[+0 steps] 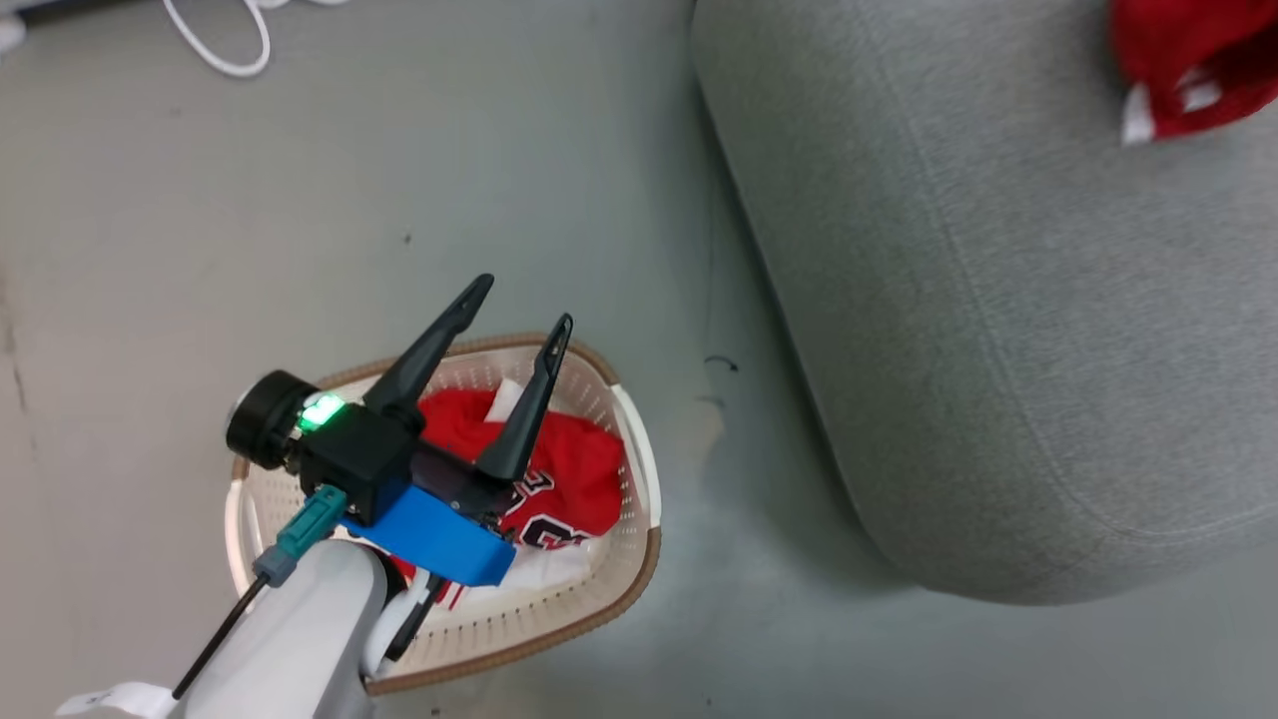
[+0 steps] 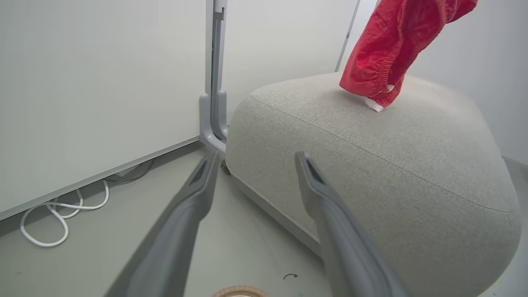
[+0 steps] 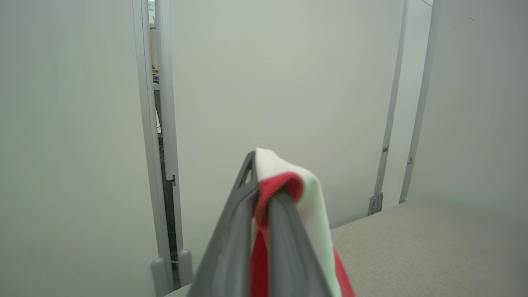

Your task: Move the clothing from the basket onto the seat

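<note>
The only lettering is on the red jersey (image 1: 579, 469) lying in the basket (image 1: 609, 579): black characters edged in white, set in two rows across the cloth. The left gripper (image 1: 524, 302) covers most of them, and the few strokes showing beside its finger are too partial to read. A white tag (image 1: 110, 701) at the head view's bottom edge is too small to read
</note>
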